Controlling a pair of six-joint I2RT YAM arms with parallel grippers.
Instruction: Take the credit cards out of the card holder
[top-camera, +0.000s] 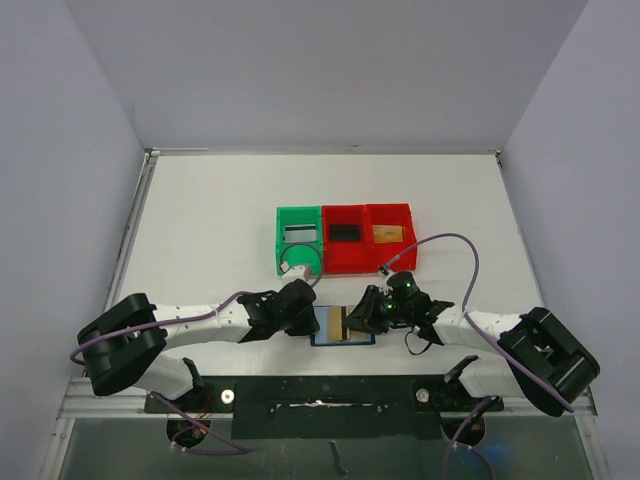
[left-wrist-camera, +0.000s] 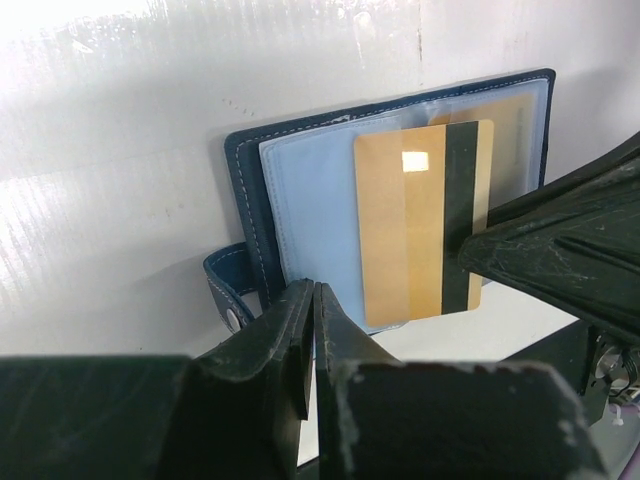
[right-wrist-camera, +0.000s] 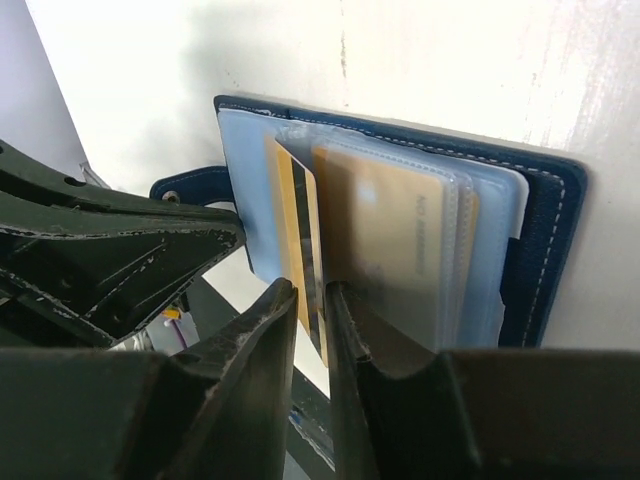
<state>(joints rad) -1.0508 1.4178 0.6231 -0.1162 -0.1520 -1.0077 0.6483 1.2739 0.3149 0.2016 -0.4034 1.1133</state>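
The dark blue card holder (top-camera: 364, 339) lies open between my two grippers near the table's front edge. A gold credit card with a dark stripe (left-wrist-camera: 415, 230) sticks out of its blue-grey pocket (left-wrist-camera: 310, 200), tilted up off it. My right gripper (right-wrist-camera: 313, 290) straddles this card's (right-wrist-camera: 295, 230) edge with its jaws a narrow gap apart. Another tan card (right-wrist-camera: 390, 240) stays inside a clear pocket. My left gripper (left-wrist-camera: 315, 288) is shut, its tips at the holder's near edge beside the snap strap (left-wrist-camera: 225, 290).
Behind the holder stand a green bin (top-camera: 280, 250) with a greyish card, a red bin (top-camera: 345, 260) with a black card and a second red bin (top-camera: 408, 245) with a tan card. Purple cables loop off both arms.
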